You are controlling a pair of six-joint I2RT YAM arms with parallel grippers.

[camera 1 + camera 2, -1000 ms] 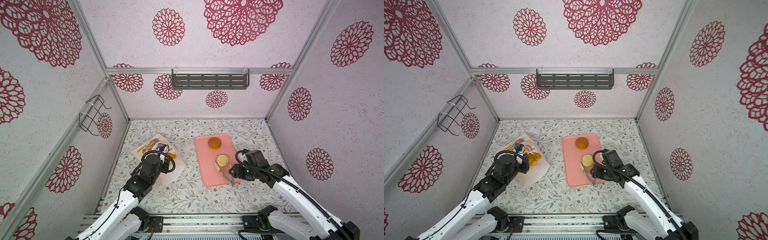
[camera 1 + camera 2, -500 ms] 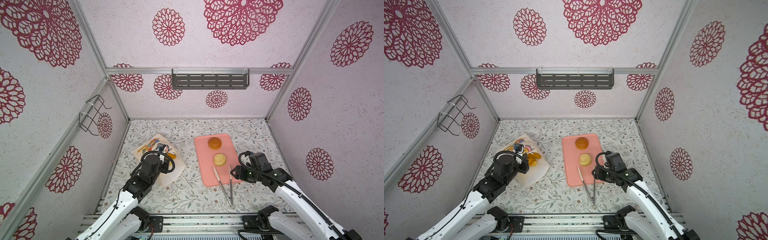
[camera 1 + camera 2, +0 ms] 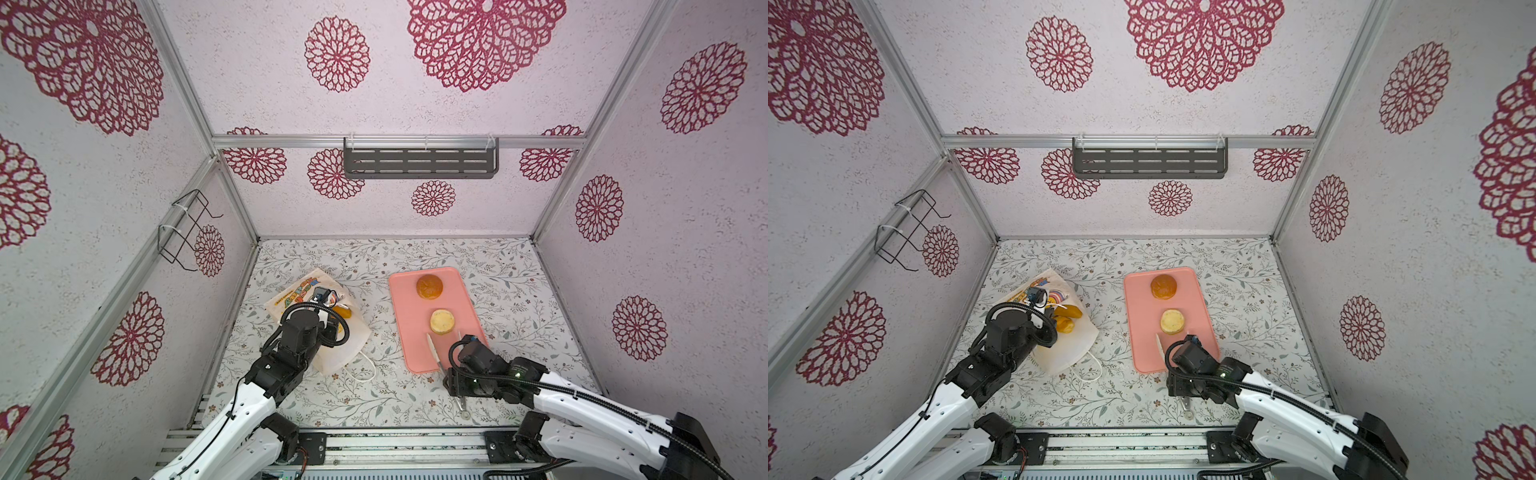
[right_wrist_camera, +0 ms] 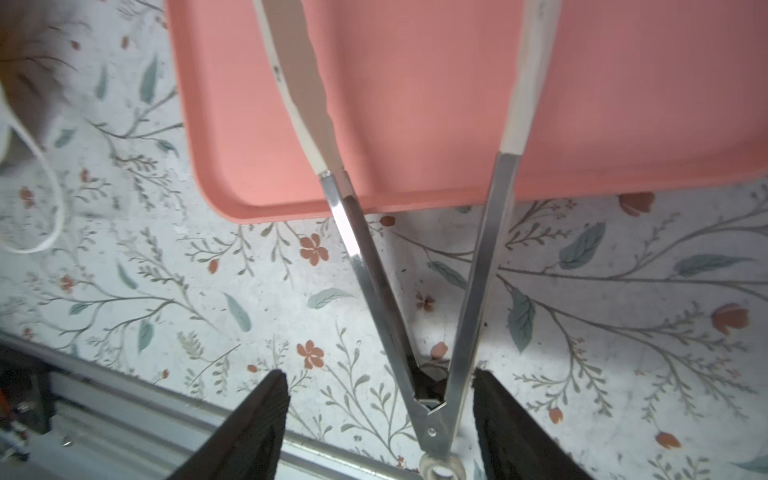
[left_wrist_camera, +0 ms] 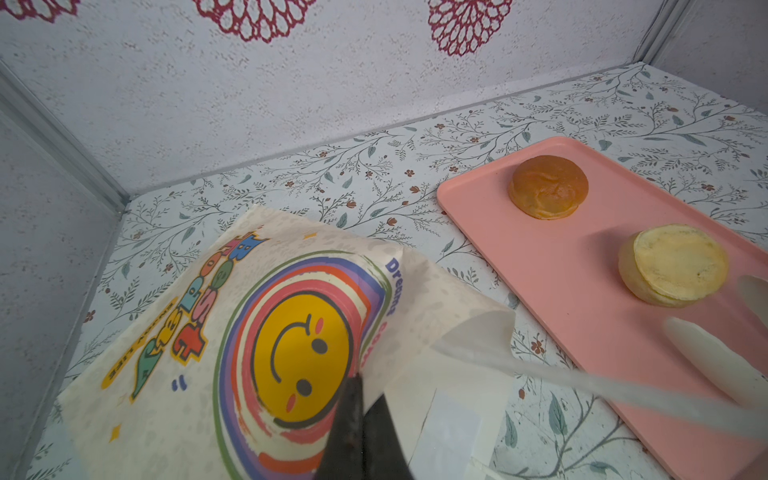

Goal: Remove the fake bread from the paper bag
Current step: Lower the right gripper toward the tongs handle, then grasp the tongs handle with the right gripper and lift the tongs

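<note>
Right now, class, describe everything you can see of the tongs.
The tongs have two shiny metal arms joined at a riveted hinge with a small ring beyond it. Their long cream tips look like plastic or silicone. The arms are spread in a V. The tips reach over the near end of the pink tray, and the hinge end lies over the floral table. The open right tool straddles the hinge end without pinching it. Whether one finger touches an arm cannot be told.
</note>
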